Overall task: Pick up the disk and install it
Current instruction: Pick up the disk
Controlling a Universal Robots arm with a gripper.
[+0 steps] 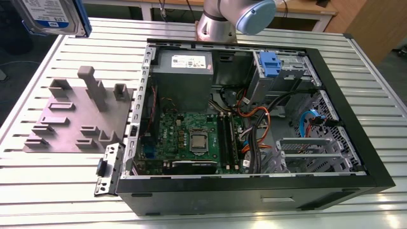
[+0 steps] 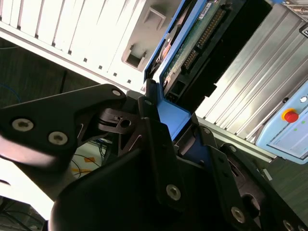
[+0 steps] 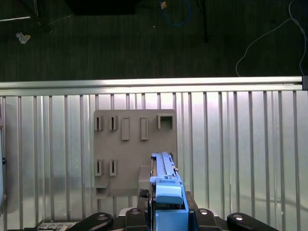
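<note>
The disk [image 1: 52,15], a silver hard drive with a white-and-blue label and blue side rails, hangs high in the air at the exterior view's far left, above the table's back corner. In the second wrist view my gripper [image 2: 175,122] is shut on the disk [image 2: 192,43], its black fingers [image 2: 150,120] clamping the blue rail end. The first wrist view looks down along the disk [image 3: 164,180] held edge-on in the gripper [image 3: 166,214], right over the grey fixture plate [image 3: 134,149].
An open black computer case [image 1: 254,188] lies on the slatted metal table [image 1: 57,181], with a motherboard, a grey power supply [image 1: 183,71], cables and a drive cage holding a blue bracket [image 1: 270,64]. The grey fixture plate [image 1: 70,119] with upright pegs lies beside the case.
</note>
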